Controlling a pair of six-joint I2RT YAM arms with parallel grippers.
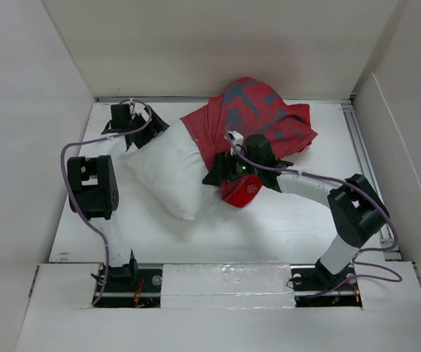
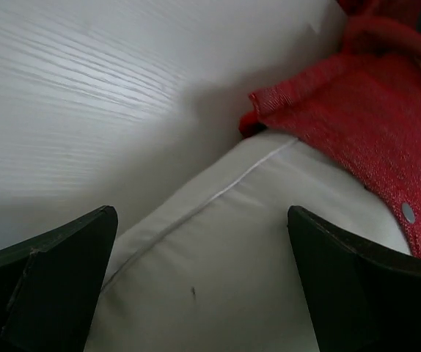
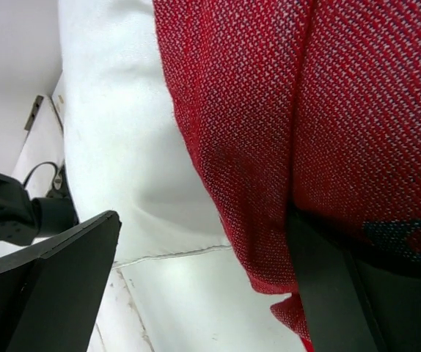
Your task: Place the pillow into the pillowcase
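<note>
The white pillow (image 1: 163, 172) lies slanted on the table, with its far right end inside the mouth of the red pillowcase (image 1: 258, 117), whose duller side with grey-blue marks faces up. My left gripper (image 1: 143, 136) is open at the pillow's far left end. In the left wrist view the pillow (image 2: 218, 279) fills the gap between the fingers (image 2: 49, 286), and the pillowcase hem (image 2: 357, 125) lies just beyond. My right gripper (image 1: 221, 172) is open at the case's near edge. In the right wrist view the red fabric (image 3: 269, 132) drapes over the right finger (image 3: 335, 301), beside the pillow (image 3: 122, 147).
White walls enclose the table (image 1: 284, 227) on three sides. A metal rail (image 1: 364, 161) runs along the right edge. Purple cables loop off both arms. The left arm (image 3: 12, 213) shows in the right wrist view beyond the pillow.
</note>
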